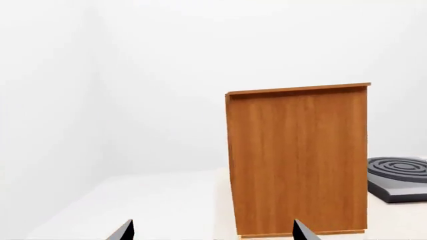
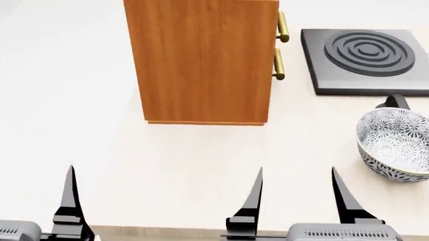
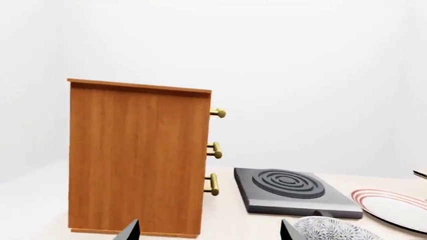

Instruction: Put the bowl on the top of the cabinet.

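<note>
My right gripper (image 2: 296,193) hangs low over the near edge of the tabletop (image 2: 80,125), its jaws spread wide and holding nothing; I judge that spread suits the thin rim I mean to take. The bowl (image 2: 397,144) sits on the tabletop at about two o'clock from that gripper, near but apart from it, its open mouth up, so a rim grasp from above looks the easiest way in. My left gripper (image 2: 70,193) shows only one fingertip in the head view, but the left wrist view shows two tips set well apart, so its jaws are spread too, and empty. It waits at nine o'clock, clear of the work.

The cabinet (image 2: 201,60) stands at twelve o'clock, its handles (image 2: 282,26) facing three o'clock toward the black burner plate (image 2: 365,60). A striped plate (image 3: 393,207) lies beyond the bowl. The cabinet top (image 3: 139,86) is bare where I can see it, and high, so the lift must be tall.
</note>
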Motion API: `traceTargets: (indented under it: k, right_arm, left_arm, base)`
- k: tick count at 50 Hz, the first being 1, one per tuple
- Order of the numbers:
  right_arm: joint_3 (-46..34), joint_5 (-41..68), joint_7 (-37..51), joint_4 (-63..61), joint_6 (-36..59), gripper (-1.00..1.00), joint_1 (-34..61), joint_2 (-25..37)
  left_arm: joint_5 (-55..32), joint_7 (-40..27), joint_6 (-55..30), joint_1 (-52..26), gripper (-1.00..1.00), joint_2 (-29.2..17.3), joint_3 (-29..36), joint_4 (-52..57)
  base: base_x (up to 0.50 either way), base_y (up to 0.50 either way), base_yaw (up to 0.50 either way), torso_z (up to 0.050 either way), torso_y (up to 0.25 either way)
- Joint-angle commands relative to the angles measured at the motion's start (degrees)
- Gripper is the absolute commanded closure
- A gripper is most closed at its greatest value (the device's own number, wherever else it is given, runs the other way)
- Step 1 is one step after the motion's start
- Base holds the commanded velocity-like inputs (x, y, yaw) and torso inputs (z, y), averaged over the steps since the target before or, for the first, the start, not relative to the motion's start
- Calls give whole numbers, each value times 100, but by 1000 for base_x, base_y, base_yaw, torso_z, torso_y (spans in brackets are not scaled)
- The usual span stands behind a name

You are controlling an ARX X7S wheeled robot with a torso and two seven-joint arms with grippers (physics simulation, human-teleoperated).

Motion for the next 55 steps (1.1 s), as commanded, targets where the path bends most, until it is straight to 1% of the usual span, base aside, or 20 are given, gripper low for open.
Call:
traceTargets:
  k: [1,7,14,37,42,49,52,55]
  right_arm:
    - [-62,11,38,130,-85,-100,23,20]
    - [-50,76,43,92,-178,-100,-41,35]
    - [-119,29,92,43,28,-100,-10,90]
    - [-136,102,193,122,-75,-100,-13,154]
    - [-156,91,224,124,-73,-100,-13,173]
    - [-191,51,267,147,-160,-100,-37,207]
    - [-185,103,257,59,28,-100,-13,235]
    - [-193,120,246,56,18,-100,-16,257]
  left_arm:
    - [-62,-59,54,0,-100,-57,37,-59]
    - [-108,-95,86,17,-100,-92,9,-80]
    - [-145,-118,168,33,-100,-123,22,-151]
    - [-171,-213,189,25,-100,-198,118,-154]
    - [-180,-231,192,29,-100,-210,131,-143]
    - [-178,-247,233,29,-100,-218,173,-190]
    - [-186,-262,182,14,-100,-222,194,-136]
    - [-186,-275,182,17,-100,-229,203,-132]
  base:
    - [0,375,0,0,0]
    - [0,40,0,0,0]
    - [33,2,0,0,0]
    - [484,89,0,0,0]
    - [257,59,0,0,0]
    - [4,0,0,0,0]
    - [22,0,0,0,0]
    - [324,0,0,0,0]
